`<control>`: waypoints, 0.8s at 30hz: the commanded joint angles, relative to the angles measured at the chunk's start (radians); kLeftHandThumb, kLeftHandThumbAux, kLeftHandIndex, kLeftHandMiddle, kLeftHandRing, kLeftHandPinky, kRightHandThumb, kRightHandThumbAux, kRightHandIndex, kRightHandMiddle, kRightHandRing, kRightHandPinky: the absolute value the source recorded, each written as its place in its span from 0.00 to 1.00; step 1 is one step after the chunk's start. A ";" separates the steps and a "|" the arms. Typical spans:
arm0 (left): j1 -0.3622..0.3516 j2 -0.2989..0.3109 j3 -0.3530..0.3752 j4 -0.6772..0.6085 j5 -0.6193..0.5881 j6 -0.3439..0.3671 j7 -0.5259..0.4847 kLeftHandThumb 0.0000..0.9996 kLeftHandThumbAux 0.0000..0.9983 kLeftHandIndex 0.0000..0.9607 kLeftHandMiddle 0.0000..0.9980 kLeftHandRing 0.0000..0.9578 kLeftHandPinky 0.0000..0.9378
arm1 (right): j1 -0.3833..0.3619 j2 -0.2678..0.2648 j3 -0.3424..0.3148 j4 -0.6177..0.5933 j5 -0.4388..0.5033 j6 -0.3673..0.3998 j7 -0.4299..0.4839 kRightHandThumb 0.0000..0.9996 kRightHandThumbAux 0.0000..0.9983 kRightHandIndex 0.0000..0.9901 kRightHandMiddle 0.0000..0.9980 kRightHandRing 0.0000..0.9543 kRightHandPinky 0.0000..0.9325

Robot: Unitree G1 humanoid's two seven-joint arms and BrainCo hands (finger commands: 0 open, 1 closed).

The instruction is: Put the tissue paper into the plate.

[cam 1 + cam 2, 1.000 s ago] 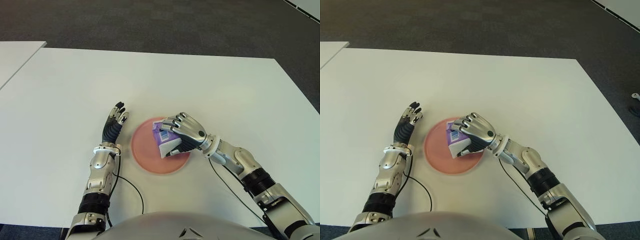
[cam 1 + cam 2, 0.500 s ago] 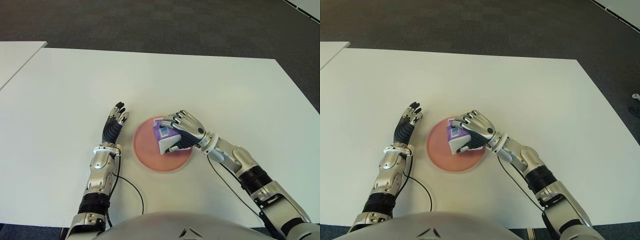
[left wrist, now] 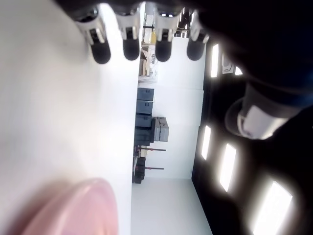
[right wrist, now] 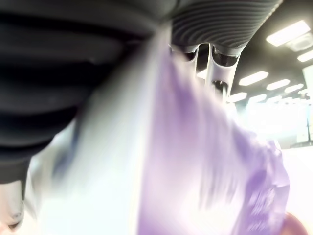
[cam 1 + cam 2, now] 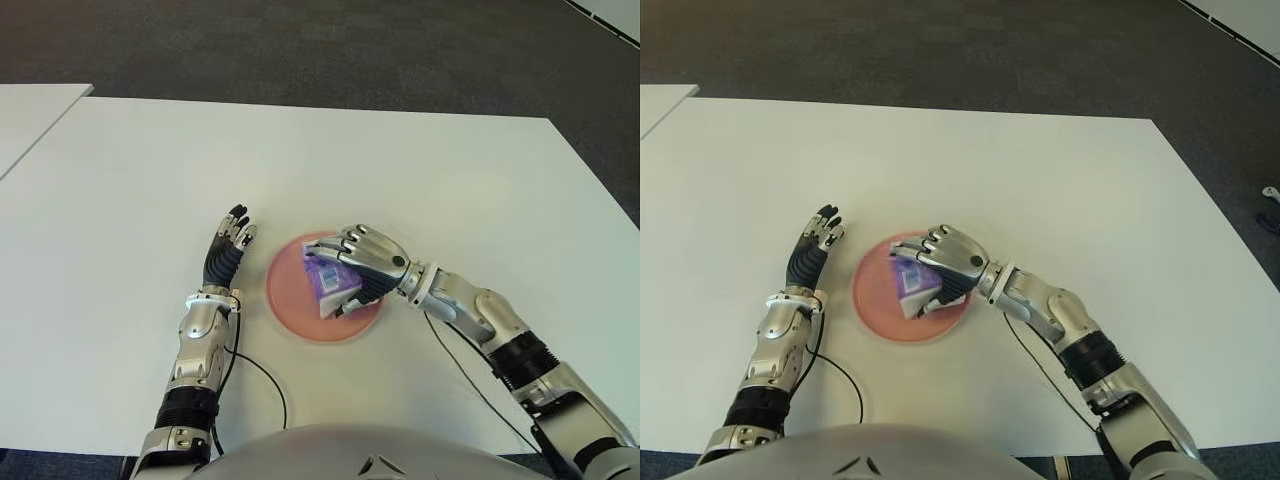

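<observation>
A round pink plate point(image 5: 290, 300) lies on the white table point(image 5: 420, 180) in front of me. Over its right half my right hand point(image 5: 352, 266) is opening on a purple and white tissue pack point(image 5: 331, 287), whose lower end is down at the plate. The right wrist view is filled by the tissue pack point(image 4: 195, 161) pressed against the palm, with fingers point(image 4: 217, 63) curled over it. My left hand point(image 5: 228, 247) shows just left of the plate, its fingers stretched out and holding nothing; the left wrist view shows its fingertips point(image 3: 131, 49) spread above the table and the plate's rim point(image 3: 83, 205).
A black cable point(image 5: 262, 375) loops on the table near the front edge, under my left forearm. A second white table point(image 5: 30, 110) shows at the far left. Dark carpet point(image 5: 300, 45) lies beyond the table's far edge.
My right hand has turned slightly and begun to open on the tissue pack. The plate has shifted slightly. The left hand has not moved.
</observation>
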 commanded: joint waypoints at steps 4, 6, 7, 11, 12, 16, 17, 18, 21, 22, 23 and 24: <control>0.020 0.004 -0.001 0.032 0.007 0.020 -0.002 0.00 0.54 0.00 0.00 0.00 0.00 | 0.044 -0.026 0.010 -0.024 -0.015 0.020 0.082 0.07 0.42 0.00 0.00 0.00 0.00; 0.019 0.004 -0.002 0.034 0.010 0.019 -0.001 0.00 0.54 0.00 0.00 0.00 0.00 | 0.048 -0.028 0.012 -0.029 -0.014 0.020 0.090 0.06 0.40 0.00 0.00 0.00 0.00; 0.019 0.005 -0.002 0.034 0.011 0.019 0.000 0.00 0.54 0.00 0.00 0.00 0.00 | 0.049 -0.029 0.012 -0.030 -0.014 0.020 0.092 0.05 0.39 0.00 0.00 0.00 0.00; 0.019 0.006 -0.003 0.035 0.015 0.016 -0.001 0.00 0.54 0.00 0.00 0.00 0.00 | 0.051 -0.035 0.016 -0.042 -0.011 0.021 0.119 0.04 0.37 0.00 0.00 0.00 0.00; 0.019 0.006 -0.002 0.035 0.015 0.016 -0.001 0.00 0.54 0.00 0.00 0.00 0.00 | 0.051 -0.035 0.015 -0.044 -0.012 0.023 0.122 0.04 0.37 0.00 0.00 0.00 0.00; 0.019 0.005 -0.002 0.035 0.015 0.015 -0.001 0.00 0.54 0.00 0.00 0.00 0.00 | 0.053 -0.036 0.016 -0.053 -0.016 0.027 0.134 0.04 0.36 0.00 0.00 0.00 0.00; 0.019 0.005 -0.003 0.035 0.015 0.015 0.000 0.00 0.54 0.00 0.00 0.00 0.00 | 0.053 -0.037 0.016 -0.054 -0.018 0.028 0.136 0.04 0.36 0.00 0.00 0.00 0.00; 0.019 0.004 -0.003 0.035 0.016 0.015 0.000 0.00 0.54 0.00 0.00 0.00 0.00 | 0.054 -0.037 0.016 -0.056 -0.019 0.029 0.137 0.03 0.36 0.00 0.00 0.00 0.00; 0.019 0.004 -0.003 0.035 0.016 0.015 0.001 0.00 0.54 0.00 0.00 0.00 0.00 | 0.056 -0.038 0.015 -0.060 -0.020 0.031 0.137 0.03 0.37 0.00 0.00 0.00 0.00; 0.019 0.003 -0.003 0.035 0.017 0.015 0.002 0.00 0.54 0.00 0.00 0.00 0.00 | 0.057 -0.039 0.015 -0.060 -0.021 0.032 0.137 0.03 0.37 0.00 0.00 0.00 0.00; 0.019 0.003 -0.003 0.036 0.017 0.016 0.003 0.00 0.54 0.00 0.00 0.00 0.00 | 0.058 -0.039 0.015 -0.061 -0.021 0.033 0.137 0.03 0.37 0.00 0.00 0.00 0.00; 0.019 0.003 -0.003 0.036 0.017 0.016 0.003 0.00 0.54 0.00 0.00 0.00 0.00 | 0.058 -0.039 0.015 -0.062 -0.021 0.033 0.137 0.03 0.37 0.00 0.00 0.00 0.00</control>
